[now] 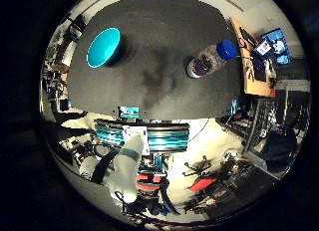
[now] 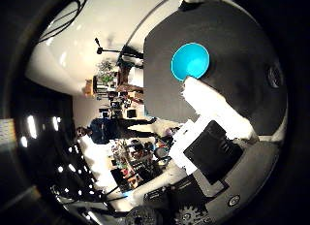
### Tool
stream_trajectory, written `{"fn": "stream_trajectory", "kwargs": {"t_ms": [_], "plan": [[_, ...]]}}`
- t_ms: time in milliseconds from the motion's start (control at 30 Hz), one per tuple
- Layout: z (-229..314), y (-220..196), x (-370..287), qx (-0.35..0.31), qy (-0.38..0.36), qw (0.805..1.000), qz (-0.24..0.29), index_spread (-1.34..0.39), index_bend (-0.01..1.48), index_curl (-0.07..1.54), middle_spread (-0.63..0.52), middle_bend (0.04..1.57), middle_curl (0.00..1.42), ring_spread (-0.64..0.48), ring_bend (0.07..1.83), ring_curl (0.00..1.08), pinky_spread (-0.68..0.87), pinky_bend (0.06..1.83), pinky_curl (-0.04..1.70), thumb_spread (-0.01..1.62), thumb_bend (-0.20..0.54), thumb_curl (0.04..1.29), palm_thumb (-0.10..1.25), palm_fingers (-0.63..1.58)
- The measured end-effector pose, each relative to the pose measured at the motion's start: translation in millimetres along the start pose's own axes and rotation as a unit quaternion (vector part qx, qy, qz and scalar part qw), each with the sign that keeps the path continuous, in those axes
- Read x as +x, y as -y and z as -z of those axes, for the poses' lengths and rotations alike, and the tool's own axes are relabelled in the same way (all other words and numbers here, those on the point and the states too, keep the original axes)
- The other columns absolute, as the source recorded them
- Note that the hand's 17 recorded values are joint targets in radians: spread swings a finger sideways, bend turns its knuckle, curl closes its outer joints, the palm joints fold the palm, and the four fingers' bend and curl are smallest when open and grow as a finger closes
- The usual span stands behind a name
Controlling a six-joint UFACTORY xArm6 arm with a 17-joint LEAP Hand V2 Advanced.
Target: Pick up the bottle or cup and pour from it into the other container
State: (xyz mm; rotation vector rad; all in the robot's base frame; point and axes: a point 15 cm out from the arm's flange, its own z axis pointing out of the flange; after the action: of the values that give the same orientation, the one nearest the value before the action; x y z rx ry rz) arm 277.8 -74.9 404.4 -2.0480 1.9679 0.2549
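Observation:
A clear bottle (image 1: 207, 61) with a blue cap and a purple label stands upright on the dark grey table (image 1: 159, 37), near one side edge. A teal bowl (image 1: 103, 47) stands on the same table, well apart from the bottle, and looks empty. My hand (image 2: 218, 123) is high above the table and holds nothing. A white finger of it reaches out straight, and its tip overlaps the bowl's (image 2: 190, 61) rim in the thumb side view. Both things look small and far from the palm.
The table's front edge (image 1: 149, 119) lies towards the arm's base, with a teal and white stand below it. A wooden desk (image 1: 254, 66) with small items stands beyond the table's side by the bottle. Clutter covers the floor around.

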Motion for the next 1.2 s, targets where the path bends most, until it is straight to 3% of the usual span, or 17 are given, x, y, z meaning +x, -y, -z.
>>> {"fn": "stream_trajectory", "kwargs": {"t_ms": [133,300,500,800,1200], "plan": [[1.9,2.6,-4.2,0.006,0.005,1.000,0.006,-0.37,0.20,0.43,-0.05,0.21,0.35,0.13,0.20,0.16,0.44,0.38,0.00,1.13,-0.028,0.36,0.78,0.44],[6.8,15.8,-16.6,0.038,0.046,0.998,0.004,-0.33,0.14,0.35,-0.03,0.22,0.36,0.14,0.26,0.19,0.44,0.47,0.01,1.13,-0.043,0.31,0.54,0.39],[26.1,25.6,2.1,0.101,0.090,0.991,-0.020,-0.30,0.15,0.29,0.00,0.24,0.37,0.15,0.34,0.21,0.45,0.60,0.01,1.06,-0.035,0.27,0.34,0.34],[50.7,46.5,13.6,0.185,0.162,0.969,-0.037,-0.28,0.16,0.27,0.02,0.28,0.37,0.17,0.43,0.23,0.45,0.70,0.00,1.03,-0.026,0.27,0.30,0.32],[80.3,41.6,57.9,0.232,0.167,0.955,-0.076,-0.27,0.16,0.28,0.05,0.29,0.36,0.17,0.50,0.22,0.45,0.78,0.00,1.03,-0.026,0.27,0.29,0.28]]}}
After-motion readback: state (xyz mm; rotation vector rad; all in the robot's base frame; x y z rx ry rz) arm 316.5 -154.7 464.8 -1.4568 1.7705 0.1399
